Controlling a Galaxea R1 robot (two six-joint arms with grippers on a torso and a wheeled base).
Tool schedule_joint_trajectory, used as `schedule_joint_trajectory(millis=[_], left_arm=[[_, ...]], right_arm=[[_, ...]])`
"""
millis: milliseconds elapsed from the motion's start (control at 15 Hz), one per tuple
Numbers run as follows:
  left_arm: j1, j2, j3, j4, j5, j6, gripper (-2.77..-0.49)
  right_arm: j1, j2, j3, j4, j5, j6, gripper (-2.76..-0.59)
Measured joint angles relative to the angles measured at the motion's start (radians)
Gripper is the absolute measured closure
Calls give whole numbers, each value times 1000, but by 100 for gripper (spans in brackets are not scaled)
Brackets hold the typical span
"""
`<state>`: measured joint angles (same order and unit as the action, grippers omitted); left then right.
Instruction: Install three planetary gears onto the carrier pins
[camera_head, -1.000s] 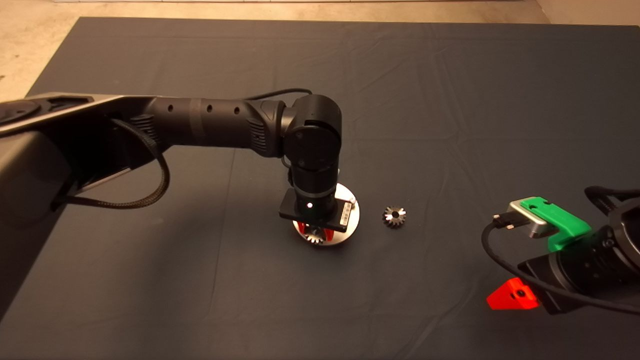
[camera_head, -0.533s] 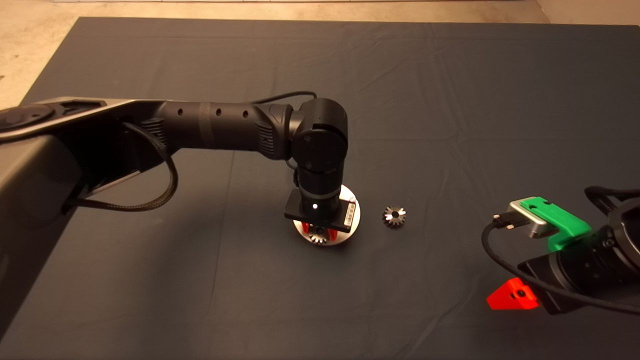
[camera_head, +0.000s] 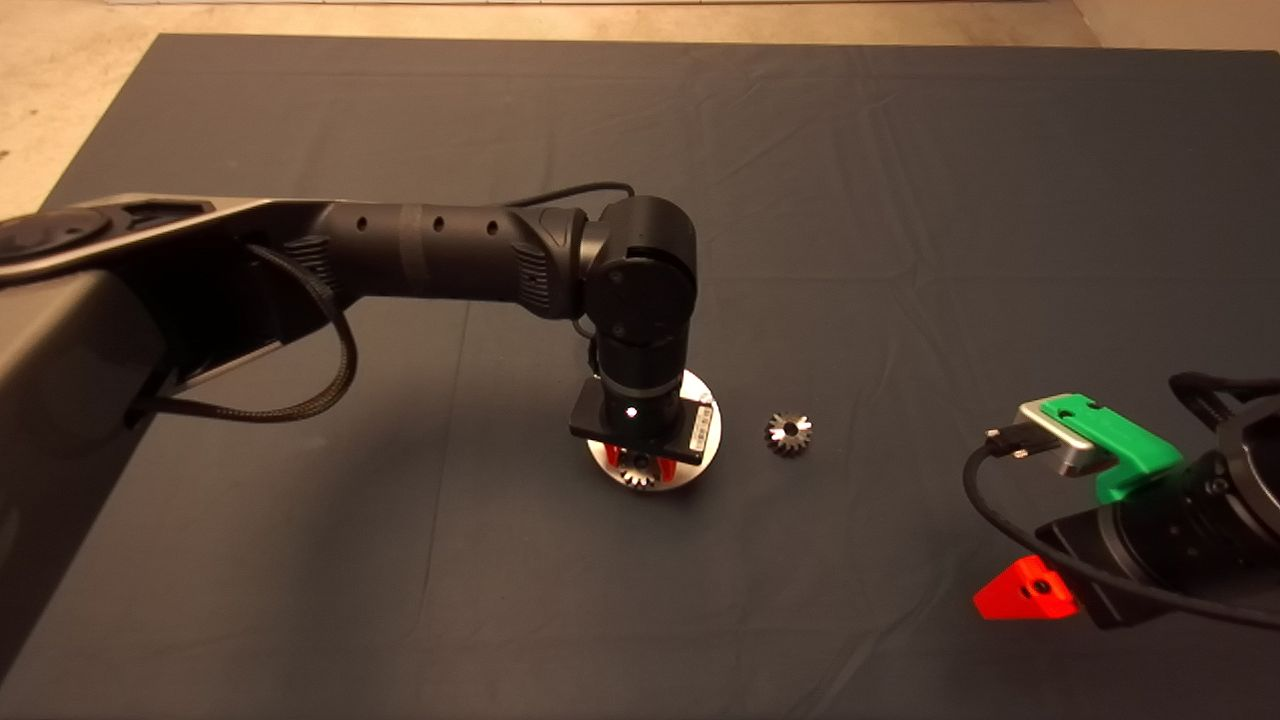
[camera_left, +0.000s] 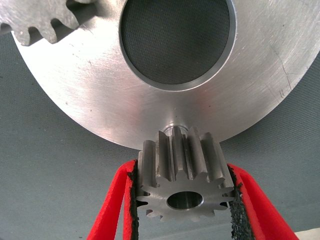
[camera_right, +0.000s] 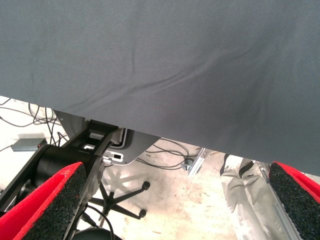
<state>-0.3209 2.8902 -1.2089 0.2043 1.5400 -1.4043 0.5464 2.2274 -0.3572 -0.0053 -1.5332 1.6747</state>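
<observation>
Left tool (camera_left: 184, 200): clamped on a planetary gear (camera_left: 184, 187), poised over the rim of the white disc (camera_left: 75, 95).
Carrier pin (camera_left: 176, 129): just beyond the gripped gear, tip barely visible.
Advice: centre bore over pin, keep gear level, lower gently, release only once seated.
Other gears: one (camera_left: 42, 17) on the disc's far side; another (camera_head: 789, 433) loose on the tabletop (camera_head: 900, 200), beside the disc.
Right tool (camera_right: 175, 200): parked, spread apart.
Writing: none readable.

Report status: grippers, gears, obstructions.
Left gripper shut on a planetary gear at the disc's rim. Right gripper open, parked. Spare gear on mat. No obstructions.
</observation>
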Motion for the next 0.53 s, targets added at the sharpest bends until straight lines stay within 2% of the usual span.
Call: schedule_joint_trajectory(millis=[200, 533], left_arm=[[0, 0, 0, 0, -1, 0, -89], [0, 0, 0, 0, -1, 0, -105]], right_arm=[[0, 0, 0, 0, 0, 0, -273], [0, 0, 0, 0, 0, 0, -273]])
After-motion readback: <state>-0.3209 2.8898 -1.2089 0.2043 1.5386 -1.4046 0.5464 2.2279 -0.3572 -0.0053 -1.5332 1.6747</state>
